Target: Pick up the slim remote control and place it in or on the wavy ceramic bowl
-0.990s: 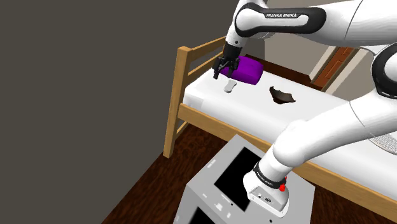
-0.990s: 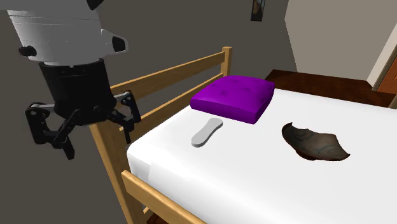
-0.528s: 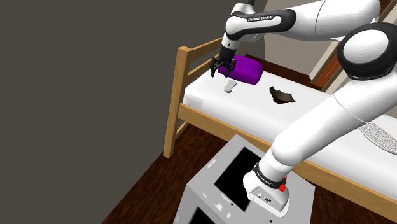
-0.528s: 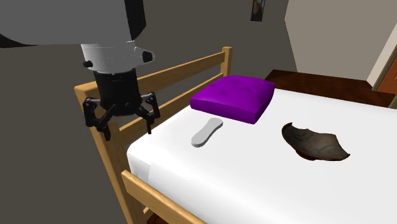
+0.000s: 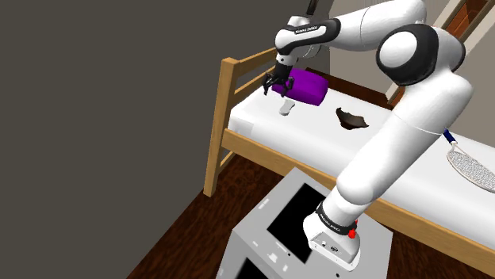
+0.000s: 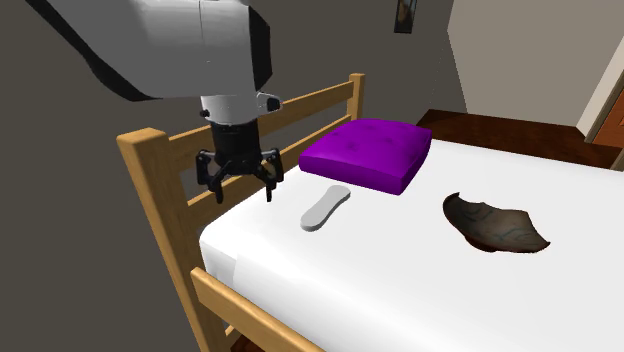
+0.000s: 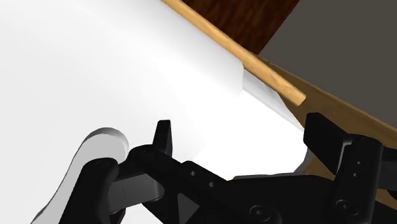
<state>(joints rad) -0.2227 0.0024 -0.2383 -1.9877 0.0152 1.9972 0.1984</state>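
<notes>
The slim grey remote [image 6: 325, 207] lies flat on the white mattress [image 6: 400, 290], just in front of a purple cushion [image 6: 368, 152]. In the shoulder view the remote [image 5: 287, 108] sits below the cushion [image 5: 308, 85]. A dark brown wavy bowl [image 6: 495, 224] rests on the mattress to the second exterior view's right of the remote, and it is the dark shape [image 5: 352, 119] in the shoulder view. My black gripper [image 6: 242, 190] hangs open above the mattress edge by the headboard, left of the remote and apart from it. In the wrist view the remote's rounded end [image 7: 95, 143] lies beside one of the gripper's [image 7: 245, 137] spread fingers.
The wooden headboard rails [image 6: 290, 110] and corner post [image 6: 150, 200] stand close behind the gripper. A flat mesh paddle [image 5: 472, 166] lies far along the bed. The grey stand [image 5: 301, 238] sits on dark wood floor [image 5: 198, 230].
The arm has swung farther over the bed, carrying the gripper lower and closer to the remote. Its fingers stay apart. Remote, bowl and cushion have not moved.
</notes>
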